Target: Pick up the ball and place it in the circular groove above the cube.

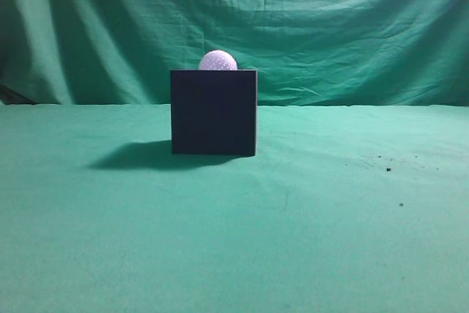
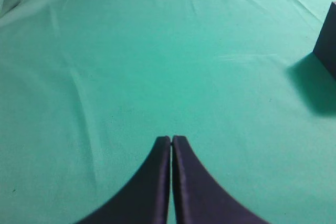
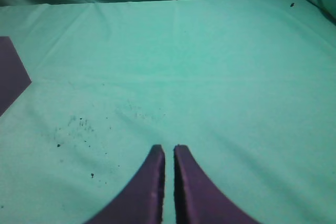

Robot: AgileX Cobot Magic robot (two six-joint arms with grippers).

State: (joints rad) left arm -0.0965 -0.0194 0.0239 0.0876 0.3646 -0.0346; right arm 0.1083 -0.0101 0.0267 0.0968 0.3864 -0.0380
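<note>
The left gripper (image 2: 171, 140) is being kept closed w/ fingers touching, nothing held; the right gripper (image 3: 169, 149) is being kept nearly closed, a thin slit only, also empty. Both are being held low over bare green cloth (image 1: 308, 240), apart from the cube (image 1: 213, 112). The ball (image 1: 218, 61) is sitting on the cube's top, centre, probably in the groove already. Wide free room is being left on both sides.

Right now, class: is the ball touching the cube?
Touching. The exterior view shows the ball sitting on the cube, its lower part sunk behind the top edge with no gap visible.
</note>
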